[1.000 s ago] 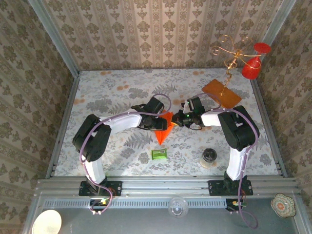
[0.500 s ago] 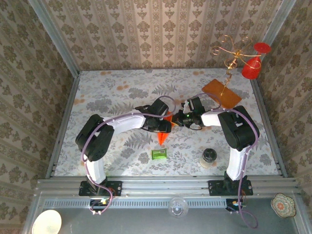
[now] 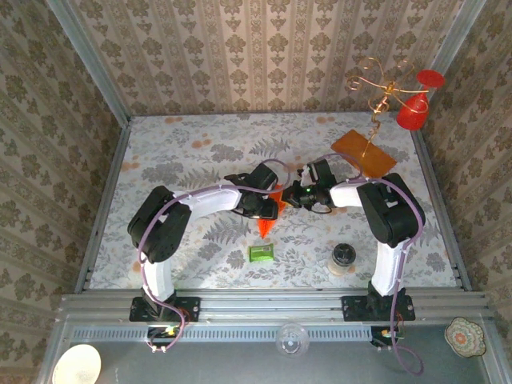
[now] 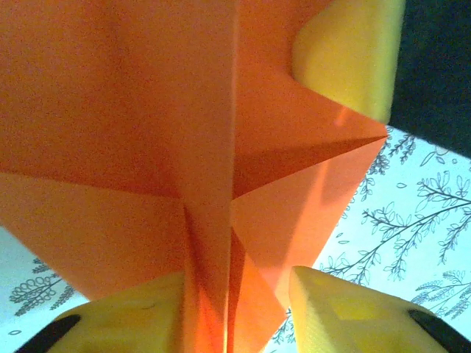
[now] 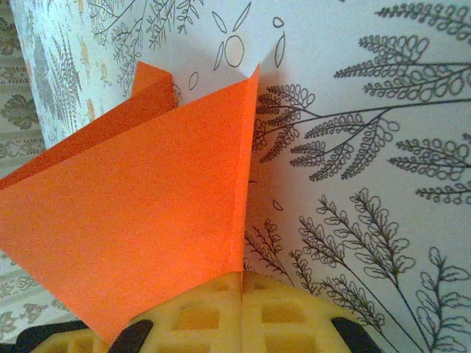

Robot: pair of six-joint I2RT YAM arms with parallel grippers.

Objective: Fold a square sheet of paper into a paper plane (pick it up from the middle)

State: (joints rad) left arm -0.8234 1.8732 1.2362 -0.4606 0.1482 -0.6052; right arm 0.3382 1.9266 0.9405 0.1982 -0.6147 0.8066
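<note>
The paper plane (image 3: pixel 266 222) is a half-folded bright orange sheet, held off the table's middle with its pointed tip toward the near edge. In the right wrist view my right gripper (image 5: pixel 243 283) is shut on the fold edge of the orange paper (image 5: pixel 147 220), which stands upright. My left gripper (image 3: pixel 270 206) reaches in from the left. In the left wrist view the paper's centre crease (image 4: pixel 210 243) hangs between my left gripper's (image 4: pixel 228 309) yellow fingers. The left finger (image 4: pixel 125 323) lies against the crease. The right finger (image 4: pixel 346 309) stands apart from it, so the jaws are open.
A small green packet (image 3: pixel 261 253) lies near the front, below the paper's tip. A dark-lidded jar (image 3: pixel 343 258) stands at front right. A brownish-orange board (image 3: pixel 364 152) with a gold wire stand (image 3: pixel 376 88) and red pieces (image 3: pixel 414 114) sits at back right.
My left gripper has slid right onto the paper and narrowed its jaws around the centre crease. The right gripper has kept its hold and place.
</note>
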